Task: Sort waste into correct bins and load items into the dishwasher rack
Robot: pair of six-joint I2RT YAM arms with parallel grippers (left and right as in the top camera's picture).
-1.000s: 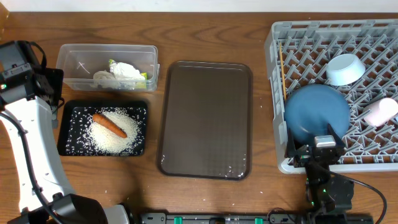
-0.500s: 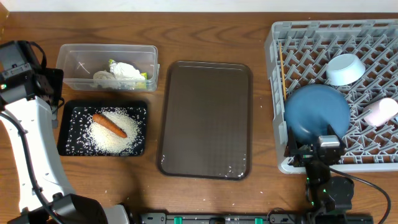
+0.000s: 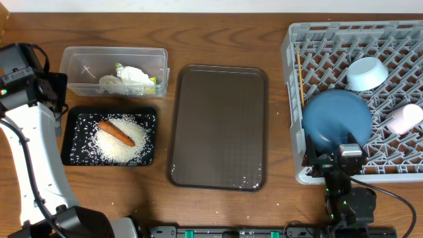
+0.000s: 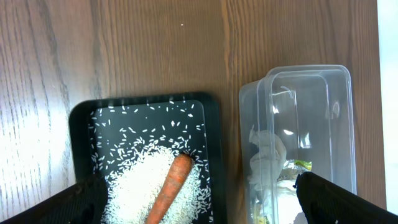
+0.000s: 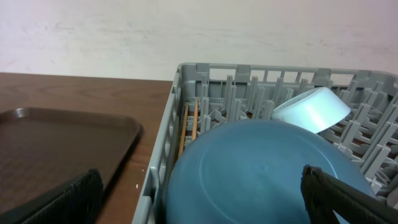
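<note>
The orange carrot [image 3: 116, 132] lies on white rice [image 3: 122, 148] in the black tray [image 3: 74, 142]; both also show in the left wrist view, carrot [image 4: 173, 186], tray [image 4: 84, 124]. The clear tub [image 3: 76, 66] holds the crumpled wrapper [image 3: 135, 76] and the yellow-green packet [image 3: 153, 81]. The grey rack [image 3: 357, 36] holds the dark-blue bowl [image 3: 337, 119], light-blue bowl [image 3: 367, 73], pale pink cup [image 3: 404, 119] and chopsticks [image 3: 301, 76]. My left gripper [image 4: 199, 208] is open and empty above the tray and tub. My right gripper [image 5: 199, 208] is open and empty at the rack's front edge, by the dark-blue bowl [image 5: 261, 168].
The large brown serving tray [image 3: 219, 125] lies between the bins and the rack, and shows in the right wrist view [image 5: 56, 143]. No rice grains lie on the table in front of the black tray. The left arm's base stands at the front left.
</note>
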